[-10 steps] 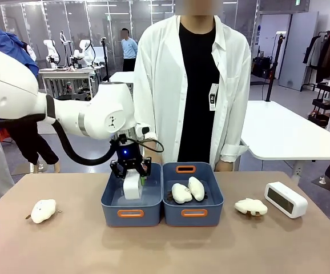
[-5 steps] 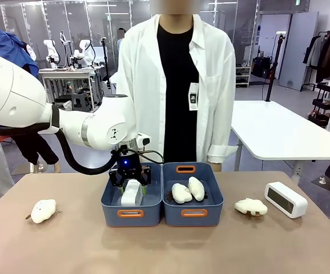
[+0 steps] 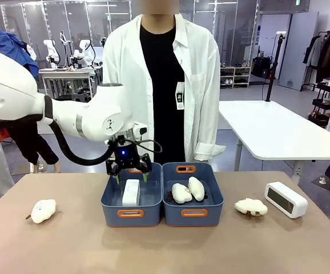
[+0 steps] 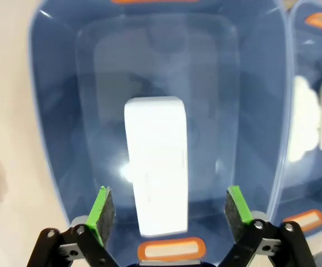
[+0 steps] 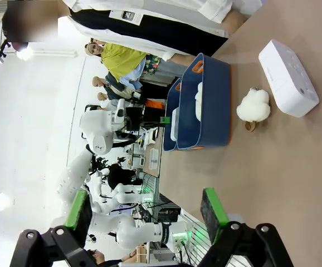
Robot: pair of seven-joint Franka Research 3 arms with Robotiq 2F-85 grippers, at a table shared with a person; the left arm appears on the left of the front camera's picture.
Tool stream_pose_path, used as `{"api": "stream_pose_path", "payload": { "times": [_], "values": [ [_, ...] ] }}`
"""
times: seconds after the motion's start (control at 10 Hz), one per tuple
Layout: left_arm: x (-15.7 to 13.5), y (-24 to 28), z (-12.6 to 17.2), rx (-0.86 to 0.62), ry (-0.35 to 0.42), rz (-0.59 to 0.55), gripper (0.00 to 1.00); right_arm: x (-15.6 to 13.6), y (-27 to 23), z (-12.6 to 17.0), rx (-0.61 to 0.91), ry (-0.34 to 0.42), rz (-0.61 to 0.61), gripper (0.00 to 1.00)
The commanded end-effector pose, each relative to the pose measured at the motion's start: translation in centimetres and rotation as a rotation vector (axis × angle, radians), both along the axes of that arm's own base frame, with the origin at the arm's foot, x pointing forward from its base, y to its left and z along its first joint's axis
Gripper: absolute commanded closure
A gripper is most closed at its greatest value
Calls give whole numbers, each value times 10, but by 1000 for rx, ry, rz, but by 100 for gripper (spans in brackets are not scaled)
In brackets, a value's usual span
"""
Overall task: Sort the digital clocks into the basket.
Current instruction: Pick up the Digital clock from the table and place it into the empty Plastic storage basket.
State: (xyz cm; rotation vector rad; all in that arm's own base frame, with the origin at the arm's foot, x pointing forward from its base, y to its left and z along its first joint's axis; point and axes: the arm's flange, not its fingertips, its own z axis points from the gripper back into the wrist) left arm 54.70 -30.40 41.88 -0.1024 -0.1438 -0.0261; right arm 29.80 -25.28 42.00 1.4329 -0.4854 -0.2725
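One white digital clock (image 3: 131, 192) lies flat on the floor of the left basket (image 3: 112, 204), its long white body (image 4: 156, 169) plain in the left wrist view. My left gripper (image 3: 130, 177) hangs open just above it, green pads (image 4: 101, 207) spread either side and touching nothing. The second digital clock (image 3: 285, 199) stands on the table at the right, dark face toward me; it also appears as a white block (image 5: 288, 78) in the right wrist view. My right gripper (image 5: 149, 214) is open and empty, well away from the bins (image 5: 214, 111).
The joined right bin (image 3: 194, 213) holds two white plush clouds (image 3: 188, 190). Another plush (image 3: 250, 206) lies left of the second clock, and one more (image 3: 43, 210) at the table's left. A person in a white shirt (image 3: 159, 85) stands behind the bins.
My left gripper has opened, let go of the clock and risen a little; the clock now lies flat in the left basket. The person has stepped to the left.
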Motion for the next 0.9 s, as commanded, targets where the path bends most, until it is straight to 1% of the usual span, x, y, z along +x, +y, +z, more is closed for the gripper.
{"api": "stream_pose_path", "payload": {
  "times": [0.0, 0.1, 0.2, 0.8],
  "values": [
    [-25, 14, 26, -25, -13, -34, 0, -3, 1, 2, -5, -7, 6, 0],
    [-28, 17, 30, -35, -10, -47, 0, -3, 1, 2, -5, -7, 6, 0],
    [-7, 1, 20, -9, -21, -5, 0, -3, 1, 2, -5, -7, 6, 0],
    [-7, 1, 20, -9, -21, -5, 0, -3, 1, 2, -5, -7, 6, 0]
  ]
}}
